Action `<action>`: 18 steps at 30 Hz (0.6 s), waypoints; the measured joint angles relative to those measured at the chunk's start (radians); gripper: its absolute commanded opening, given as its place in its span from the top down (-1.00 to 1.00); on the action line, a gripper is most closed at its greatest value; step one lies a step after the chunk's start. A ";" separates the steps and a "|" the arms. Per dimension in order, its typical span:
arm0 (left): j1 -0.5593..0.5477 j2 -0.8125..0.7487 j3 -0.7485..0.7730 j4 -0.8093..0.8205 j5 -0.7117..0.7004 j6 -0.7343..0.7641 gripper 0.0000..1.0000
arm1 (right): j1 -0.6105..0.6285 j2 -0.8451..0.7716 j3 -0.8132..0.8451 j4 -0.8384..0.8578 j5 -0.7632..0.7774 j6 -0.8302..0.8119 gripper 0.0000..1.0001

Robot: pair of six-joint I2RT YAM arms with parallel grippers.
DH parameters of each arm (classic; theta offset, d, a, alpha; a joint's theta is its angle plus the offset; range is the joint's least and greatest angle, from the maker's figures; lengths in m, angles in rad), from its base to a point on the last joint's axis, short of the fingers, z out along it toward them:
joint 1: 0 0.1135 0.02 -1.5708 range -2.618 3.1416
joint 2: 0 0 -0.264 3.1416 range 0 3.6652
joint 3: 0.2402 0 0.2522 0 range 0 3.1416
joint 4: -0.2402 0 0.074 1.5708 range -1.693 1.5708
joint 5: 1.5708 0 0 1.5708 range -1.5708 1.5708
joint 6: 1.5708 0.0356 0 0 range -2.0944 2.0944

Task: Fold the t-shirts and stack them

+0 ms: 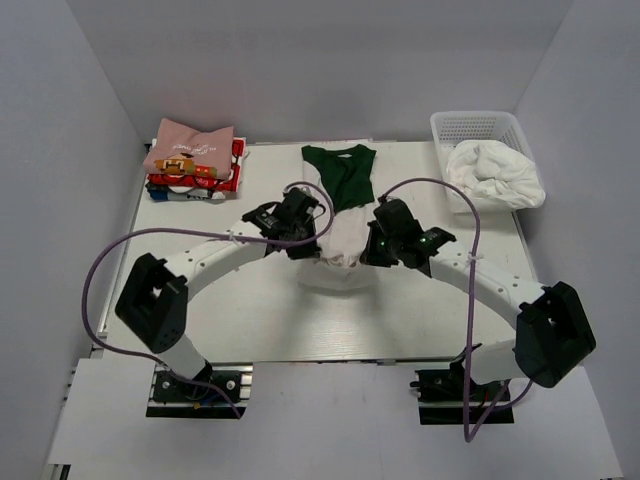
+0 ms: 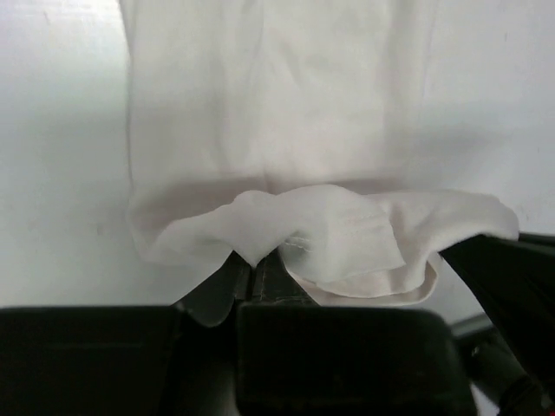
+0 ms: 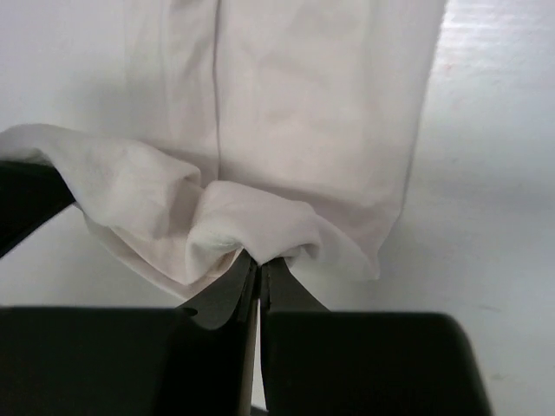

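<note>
Off-white shirt [image 1: 340, 238] clamped by inward-angled left gripper [image 2: 257, 267] and right gripper [image 3: 258, 267].

Centre of the table [image 1: 250, 300], there's the off-white shirt [image 1: 340, 235], folded lengthwise into a narrow strip running from near to far. Its dark green part [image 1: 340, 172] sits at the far end, lying flat. Down at the near end the hem [image 2: 347, 234] is bunched up, puckered into soft crumpled folds at two spots, with the smooth panel stretching away behind it. Over at the far left corner, a neat stack: pink shirt [image 1: 188, 147] on top, red shirt [image 1: 236, 160] showing under it, a white shirt [image 1: 185, 192] lower down. Far right, a crumpled white heap of cloth [image 1: 495, 172] spills over a white basket [image 1: 478, 122].
</note>
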 measured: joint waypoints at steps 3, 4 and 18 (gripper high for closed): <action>0.042 0.092 0.114 -0.008 -0.022 0.032 1.00 | -0.039 0.043 0.045 0.018 0.048 -0.021 1.00; 0.056 0.121 0.151 -0.003 -0.023 0.044 1.00 | -0.053 0.061 0.064 0.030 0.061 -0.027 1.00; 0.199 0.433 0.474 -0.029 0.060 0.164 1.00 | -0.200 0.416 0.344 0.127 -0.031 -0.080 1.00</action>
